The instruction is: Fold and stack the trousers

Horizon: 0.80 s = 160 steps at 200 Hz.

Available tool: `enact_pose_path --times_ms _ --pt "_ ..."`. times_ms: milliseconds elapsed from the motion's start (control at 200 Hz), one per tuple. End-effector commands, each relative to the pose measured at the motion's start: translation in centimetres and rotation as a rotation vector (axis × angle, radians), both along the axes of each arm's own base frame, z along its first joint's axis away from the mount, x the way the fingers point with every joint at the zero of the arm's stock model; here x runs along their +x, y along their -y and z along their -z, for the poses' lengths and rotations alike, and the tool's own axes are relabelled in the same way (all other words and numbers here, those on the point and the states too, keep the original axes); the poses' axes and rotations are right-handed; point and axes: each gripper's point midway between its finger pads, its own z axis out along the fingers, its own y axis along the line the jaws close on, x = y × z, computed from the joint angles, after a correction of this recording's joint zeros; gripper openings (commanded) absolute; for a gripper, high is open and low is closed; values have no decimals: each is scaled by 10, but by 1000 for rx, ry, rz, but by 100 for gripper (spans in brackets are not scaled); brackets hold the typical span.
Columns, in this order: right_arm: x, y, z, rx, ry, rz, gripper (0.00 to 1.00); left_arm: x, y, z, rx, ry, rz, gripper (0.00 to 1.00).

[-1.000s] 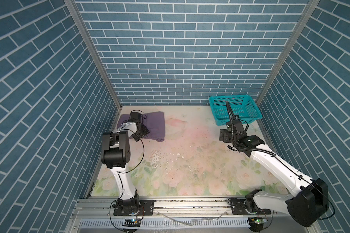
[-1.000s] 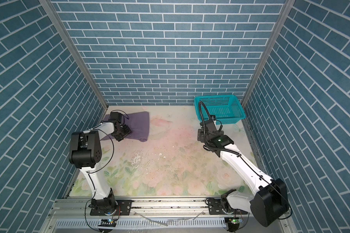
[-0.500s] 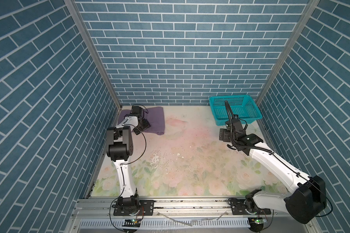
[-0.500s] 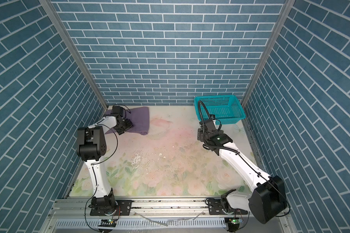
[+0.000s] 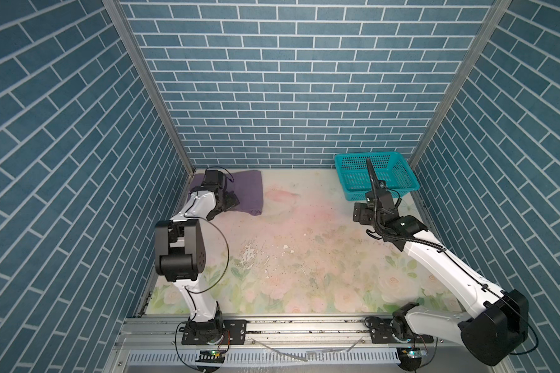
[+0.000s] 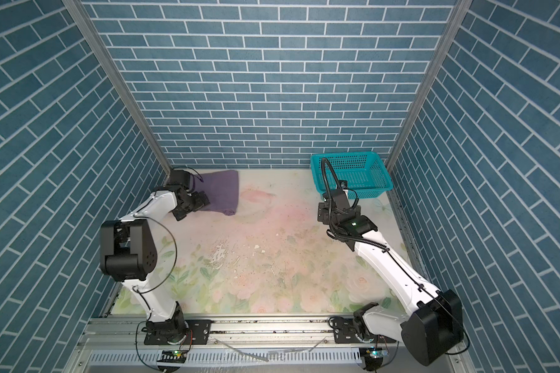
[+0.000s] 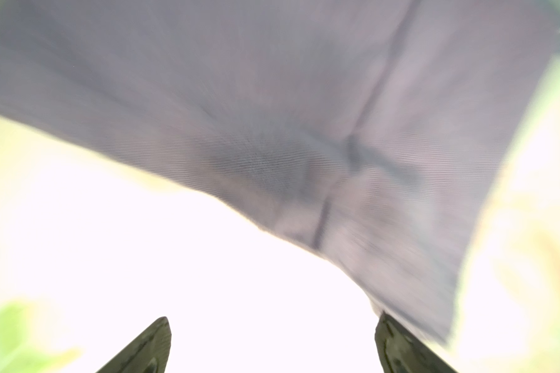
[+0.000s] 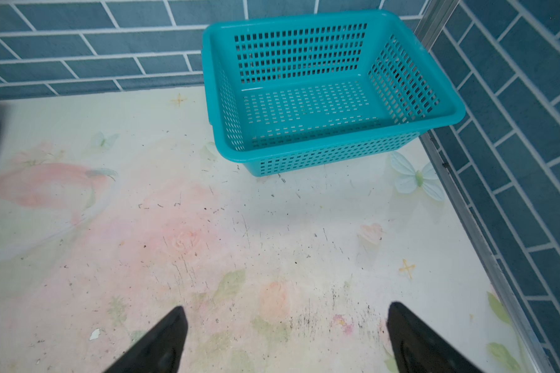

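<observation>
One pair of purple trousers (image 5: pixel 247 190) is counted, far left; one teal basket (image 5: pixel 353 181), far right; two grippers are seen: left gripper (image 7: pixel 274 318) and right gripper (image 8: pixel 286 306).

The trousers (image 7: pixel 272 113) appear blurred and cut off in the left wrist view.

Site entry, as seen from my remote console: a staged robot test cell in a lab, not a lived-in room. Evidence logged: three walls (image 5: pixel 288 97) of printed teal brick panelling, joined by bare aluminium corner posts (image 5: pixel 150 84); a scuffed floral-print tabletop (image 5: pixel 304 258). Along the front runs an aluminium rail (image 5: pixel 304 327) carrying the bolted left arm base (image 5: pixel 204 326) and right arm base (image 5: pixel 398 329), with loose cabling and a slotted cable duct (image 5: pixel 272 357).
</observation>
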Motion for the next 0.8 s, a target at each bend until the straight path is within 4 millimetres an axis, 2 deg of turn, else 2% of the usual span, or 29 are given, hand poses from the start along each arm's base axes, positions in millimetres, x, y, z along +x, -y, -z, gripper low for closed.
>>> enact_pose_path --times_ms 0,180,275,365,490,590,645,675,715,795 --pt "-3 13 -58 4 166 21 98 -29 -6 -51 79 92 -23 99" --pt "-29 44 -109 4 391 84 99 -81 -13 -102 133 250 -53 99" --pt "-48 64 -135 -19 545 121 99 -105 -17 -119 163 338 -54 99" --pt "-58 69 -149 -127 686 96 99 -127 -20 -132 188 424 -67 99" --pt "-60 75 -137 -233 680 95 99 -150 -30 -141 220 513 -124 99" --pt "-52 72 -116 -286 611 84 99 -162 -36 -142 226 586 -176 99" --pt "-48 75 -104 -315 590 106 99 -165 -46 -140 216 646 -267 99" --pt "-46 77 -97 -326 585 127 99 -168 -54 -136 217 674 -335 99" --pt "-44 79 -91 -333 589 146 99 -167 -58 -119 218 700 -372 99" --pt "-42 78 -77 -328 591 137 99 -168 -55 -106 275 770 -301 99"
